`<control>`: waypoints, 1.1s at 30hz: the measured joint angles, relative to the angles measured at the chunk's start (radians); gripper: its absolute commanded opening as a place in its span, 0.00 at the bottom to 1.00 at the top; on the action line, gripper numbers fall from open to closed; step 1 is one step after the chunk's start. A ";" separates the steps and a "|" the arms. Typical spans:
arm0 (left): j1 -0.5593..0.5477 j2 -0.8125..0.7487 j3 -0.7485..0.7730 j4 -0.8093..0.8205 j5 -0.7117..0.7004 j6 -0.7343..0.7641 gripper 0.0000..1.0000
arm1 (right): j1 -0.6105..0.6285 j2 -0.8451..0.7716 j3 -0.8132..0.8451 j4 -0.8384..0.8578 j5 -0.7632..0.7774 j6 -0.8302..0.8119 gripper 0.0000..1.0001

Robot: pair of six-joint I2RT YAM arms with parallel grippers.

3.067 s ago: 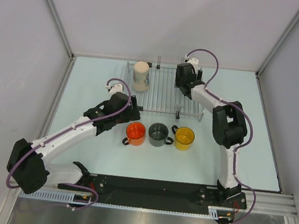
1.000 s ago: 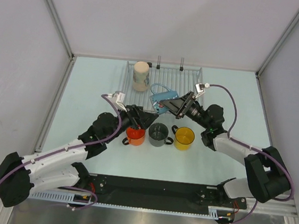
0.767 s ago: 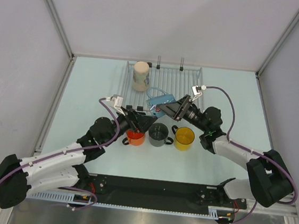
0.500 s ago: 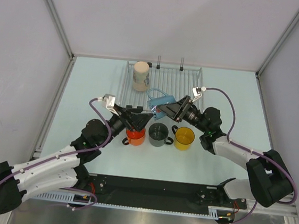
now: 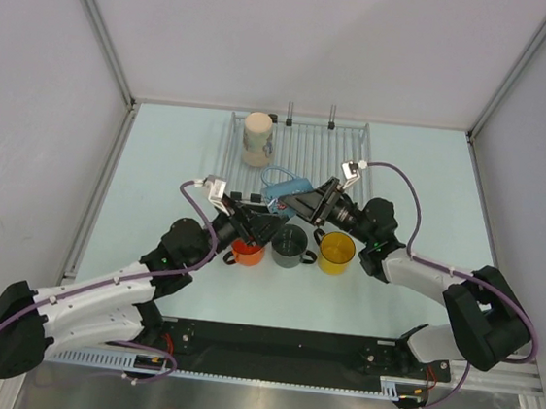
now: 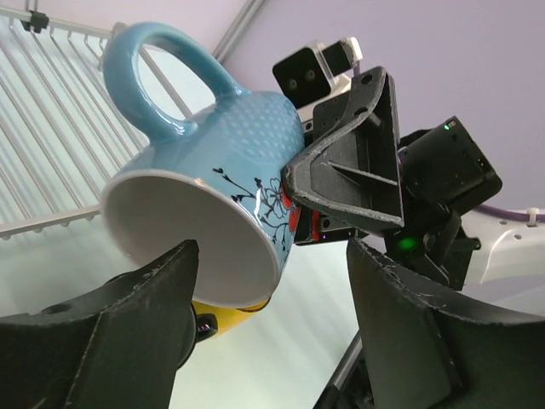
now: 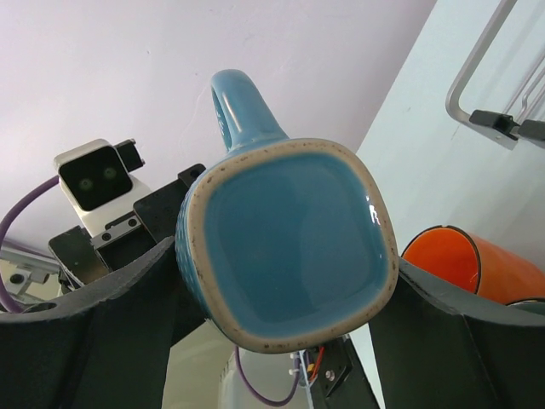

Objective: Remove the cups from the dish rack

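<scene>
Right hand (image 7: 285,281) pinches a light blue ceramic mug (image 6: 230,162) with a dark floral print, one finger on either flank; the mug's squarish base is turned back toward that wrist and its loop handle is uppermost. The mug hangs tilted in mid-air, touching neither rack nor bench, with its white-lined mouth facing the left hand (image 6: 271,256). That hand is spread, its two dark fingers standing either side of the mouth; whether the nearer finger touches the rim cannot be told.

Seen from above, the two hands meet over the near edge of the flat silver wire dish rack (image 5: 327,152), just beyond a row of three mugs standing close together on the pale green bench (image 5: 161,154): an orange mug (image 5: 246,251), partly covered by the left hand; a dark grey mug (image 5: 289,245) in the middle; a yellow mug (image 5: 336,252) on the right. A taller cream-beige mug (image 5: 258,136) sits at the rack's far left corner, the only one on it, well apart from both hands.
</scene>
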 measured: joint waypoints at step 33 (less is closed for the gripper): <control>-0.042 0.087 0.014 0.084 -0.001 0.043 0.00 | 0.097 0.027 0.030 0.003 0.023 0.101 0.32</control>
